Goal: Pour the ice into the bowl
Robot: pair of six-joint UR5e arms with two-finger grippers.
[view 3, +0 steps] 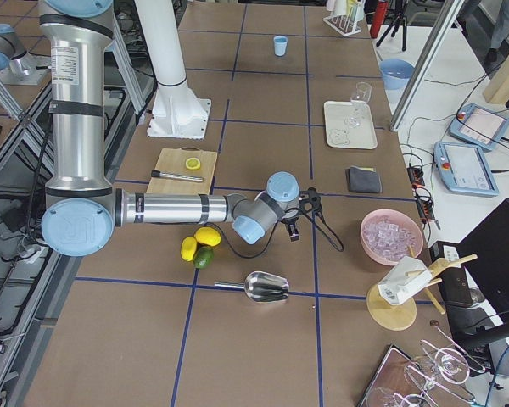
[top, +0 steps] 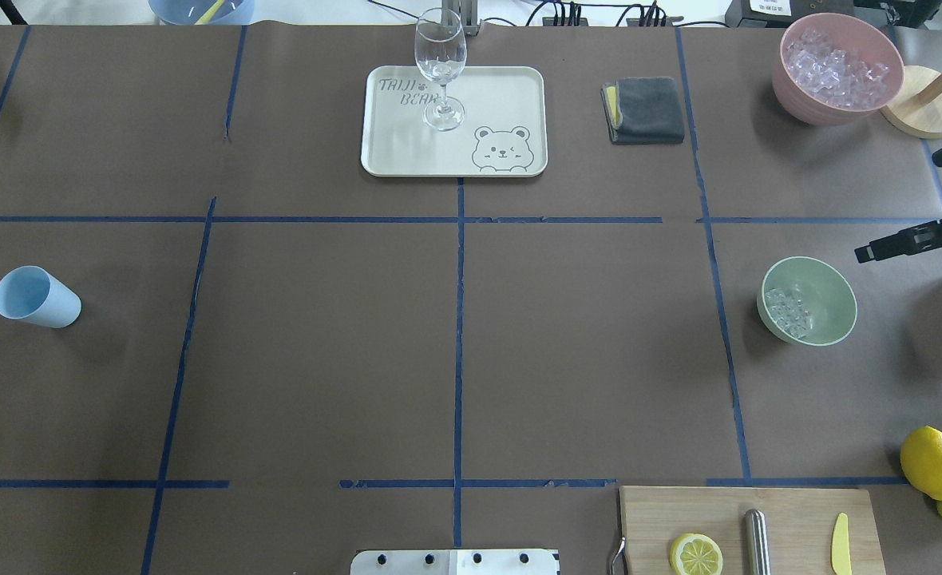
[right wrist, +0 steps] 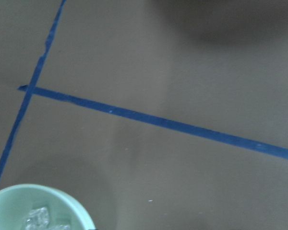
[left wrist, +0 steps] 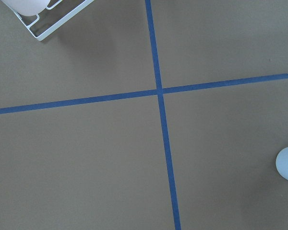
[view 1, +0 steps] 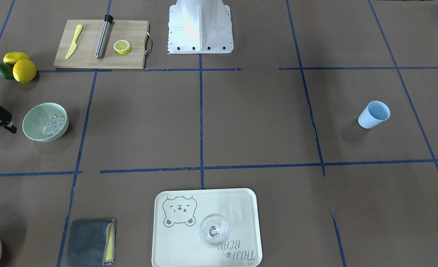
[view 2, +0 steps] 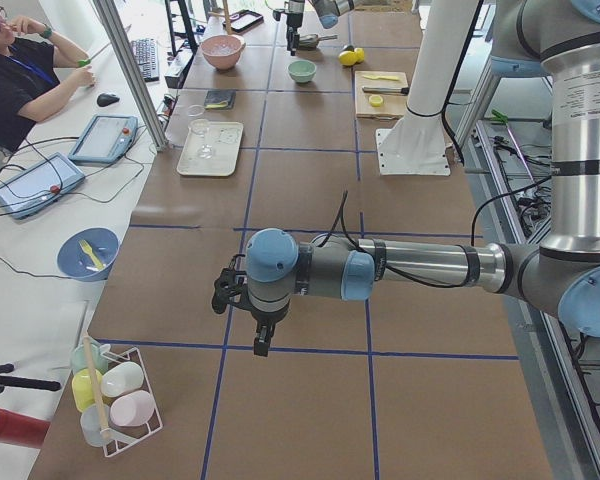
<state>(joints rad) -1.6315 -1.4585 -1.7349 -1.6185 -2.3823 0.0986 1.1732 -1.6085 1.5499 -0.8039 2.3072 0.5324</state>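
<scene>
The pale mint-green bowl (view 1: 33, 128) stands on the table at my right side and holds a small heap of clear ice cubes (view 1: 54, 124). The bowl (top: 826, 291) and ice (top: 790, 313) also show in the overhead view, and in the right wrist view the bowl's rim (right wrist: 62, 199) and ice (right wrist: 38, 219) are at the bottom left. My right gripper (view 1: 2, 135) is open and empty, just beside the bowl on its outer side; it also shows in the overhead view (top: 898, 206). My left gripper (view 2: 242, 318) hovers over bare table far from the bowl; I cannot tell whether it is open.
A light blue cup (top: 36, 297) stands at my far left. A pink container of ice (top: 838, 68), a grey cloth (top: 645, 109) and a tray (top: 503, 96) with a wine glass (top: 440, 68) line the far edge. A cutting board (top: 790, 511) and lemons (top: 930, 461) are near right. A metal scoop (view 3: 267, 288) lies there too.
</scene>
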